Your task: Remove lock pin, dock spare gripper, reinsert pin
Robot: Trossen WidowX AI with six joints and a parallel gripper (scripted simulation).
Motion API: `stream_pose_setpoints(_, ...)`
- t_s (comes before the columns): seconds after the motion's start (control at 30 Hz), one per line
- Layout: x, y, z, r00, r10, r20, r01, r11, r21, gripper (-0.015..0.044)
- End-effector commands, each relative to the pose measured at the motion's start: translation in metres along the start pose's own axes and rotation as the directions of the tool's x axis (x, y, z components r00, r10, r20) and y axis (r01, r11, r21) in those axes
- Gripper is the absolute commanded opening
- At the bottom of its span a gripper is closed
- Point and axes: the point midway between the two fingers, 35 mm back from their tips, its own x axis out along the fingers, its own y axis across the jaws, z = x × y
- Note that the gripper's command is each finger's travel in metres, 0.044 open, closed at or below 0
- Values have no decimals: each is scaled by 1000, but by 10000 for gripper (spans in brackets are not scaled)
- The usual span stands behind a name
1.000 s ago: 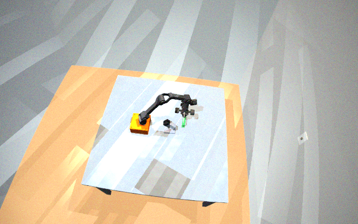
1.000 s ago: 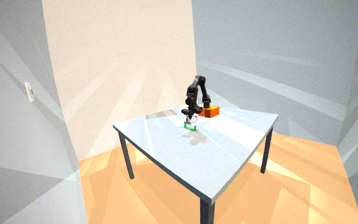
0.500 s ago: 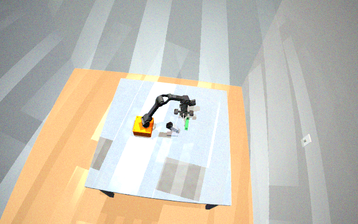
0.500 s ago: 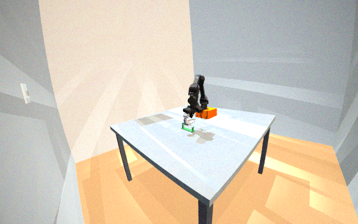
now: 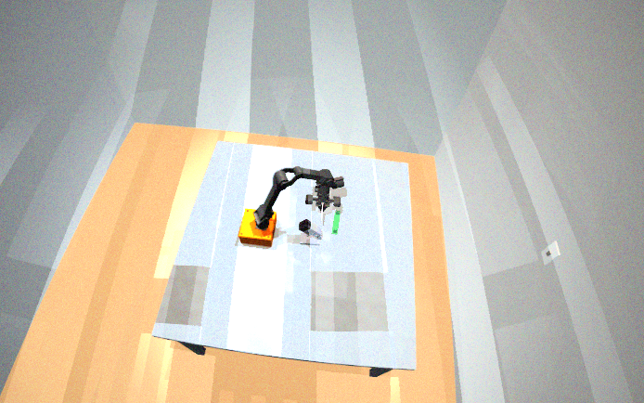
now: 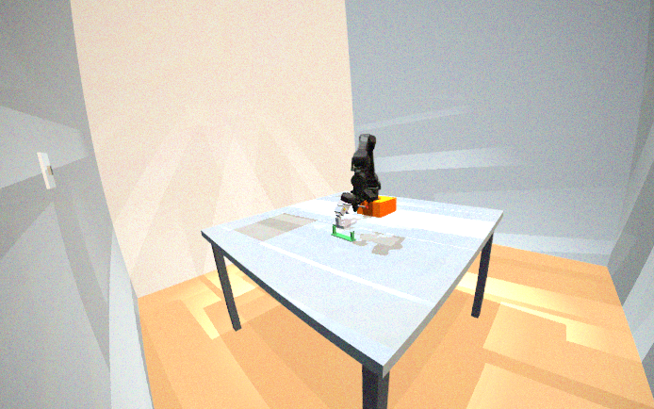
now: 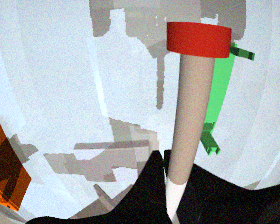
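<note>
My gripper [image 5: 323,206] [image 7: 161,156] is shut on the lock pin, above the table. In the wrist view the pin [image 7: 193,110] has a red head, a beige shaft and a white tip end; the head points away from the fingers and the tip end lies at them. A green bracket [image 5: 336,222] [image 6: 342,236] [image 7: 219,95] with two upturned ends lies on the table beyond the pin, beside its shaft in the wrist view. A dark block [image 5: 304,225] with a pale grey body stands between the arm's base and the bracket. Which part is the socket or the spare gripper I cannot tell.
The orange base block [image 5: 257,227] [image 6: 382,206] [image 7: 6,165] carries the arm. The base block [image 7: 111,146] shows at the lower left in the wrist view. Shadows and bright stripes cross the table [image 5: 264,310] [image 6: 319,284].
</note>
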Motion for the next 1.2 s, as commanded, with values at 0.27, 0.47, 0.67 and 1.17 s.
stream_pose_setpoints(0.27,3,25,-1,1000,4,-1,-4,1000,-14,0)
stream_pose_setpoints(0.47,26,25,6,1000,2,0,-2,1000,-16,0)
stream_pose_setpoints(0.67,49,26,11,1000,-1,2,1,1000,-19,0)
stream_pose_setpoints(1.17,51,27,5,1000,-12,3,12,1000,-15,0)
